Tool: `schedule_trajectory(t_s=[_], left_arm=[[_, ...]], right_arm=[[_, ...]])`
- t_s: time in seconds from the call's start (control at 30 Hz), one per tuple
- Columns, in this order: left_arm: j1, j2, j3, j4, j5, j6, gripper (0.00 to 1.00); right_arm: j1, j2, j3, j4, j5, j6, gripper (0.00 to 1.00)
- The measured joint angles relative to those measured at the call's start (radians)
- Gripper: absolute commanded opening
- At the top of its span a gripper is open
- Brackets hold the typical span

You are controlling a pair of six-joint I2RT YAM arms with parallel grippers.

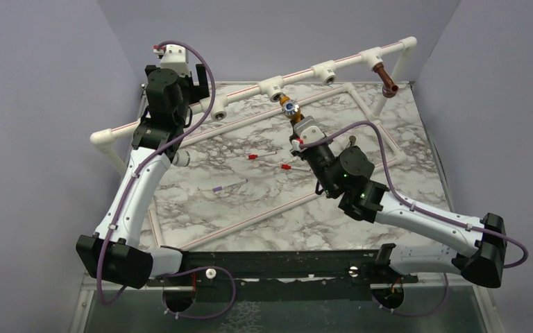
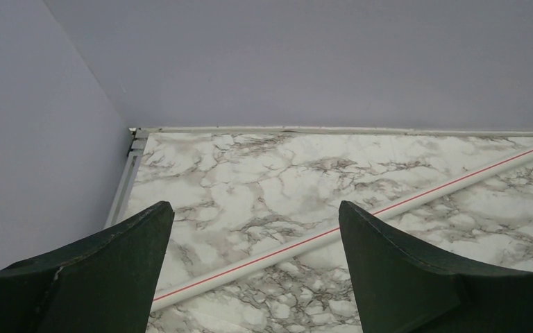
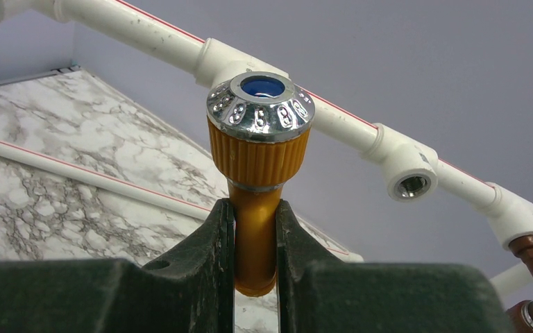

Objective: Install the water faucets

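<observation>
Orange-yellow on the faucet (image 3: 257, 159), chrome on its cap, and gripped tight low on the stem by the right gripper (image 3: 255, 208). Clamped there, by the look of it, to leave the ribbed knob clear and the far end free for the tee (image 3: 225, 59) just behind. Found it right at that tee's mouth on the raised white pipe (image 1: 347, 66); could not tell from either view whether touching or threaded in at all. Judged this one as mid-install, then: lined up, seating unconfirmed. Reached long across the marble table (image 1: 250, 201) with the right arm, elbow low, wrist angled up toward the rail. Called for a straight push and a twist along the tee's axis next, most likely; risked cross-threading with any tilt. Spotted the brown faucet (image 1: 388, 81) further along, hanging spout-down from the end fitting, so counted that one as done. Saw one open tee (image 3: 408, 177) between the two, threads showing, nothing in it. Caught the left gripper (image 2: 255, 222) spread wide, holding nothing, looking down on marble and a red-striped pipe lying there. Stood the left arm tall at the rail's left end, well apart from the work, probably just to keep clear.
</observation>
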Motion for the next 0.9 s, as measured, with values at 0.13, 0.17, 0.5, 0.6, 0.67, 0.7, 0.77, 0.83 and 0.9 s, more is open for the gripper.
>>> schedule_trajectory(t_s=[0.13, 0.17, 0.5, 0.6, 0.67, 0.7, 0.77, 0.83, 0.9], left_arm=[[-0.005, 0.002, 0.0, 0.0, -0.014, 0.005, 0.9], [-0.005, 0.002, 0.0, 0.001, -0.016, 0.006, 0.9], [-0.006, 0.004, 0.0, 0.004, -0.033, 0.01, 0.91], [-0.007, 0.006, 0.0, 0.008, -0.038, 0.012, 0.91], [-0.007, 0.006, 0.0, 0.008, -0.041, 0.013, 0.91], [-0.007, 0.006, 0.0, 0.008, -0.042, 0.013, 0.91], [-0.008, 0.006, 0.0, 0.008, -0.045, 0.013, 0.91], [-0.009, 0.006, 0.0, 0.008, -0.048, 0.013, 0.91], [-0.012, 0.006, 0.0, 0.008, -0.053, 0.014, 0.91]], right_arm=[[0.001, 0.002, 0.0, 0.001, 0.0, -0.004, 0.01], [0.002, 0.003, 0.0, 0.001, 0.0, -0.004, 0.01], [0.011, 0.018, 0.009, 0.005, 0.009, -0.006, 0.01], [0.015, 0.023, 0.015, 0.005, 0.016, -0.008, 0.01], [0.018, 0.026, 0.018, 0.006, 0.022, -0.011, 0.01], [0.019, 0.027, 0.018, 0.006, 0.024, -0.012, 0.01], [0.023, 0.031, 0.02, 0.008, 0.032, -0.014, 0.01], [0.027, 0.032, 0.021, 0.009, 0.038, -0.015, 0.01], [0.034, 0.037, 0.025, 0.009, 0.038, -0.015, 0.01]])
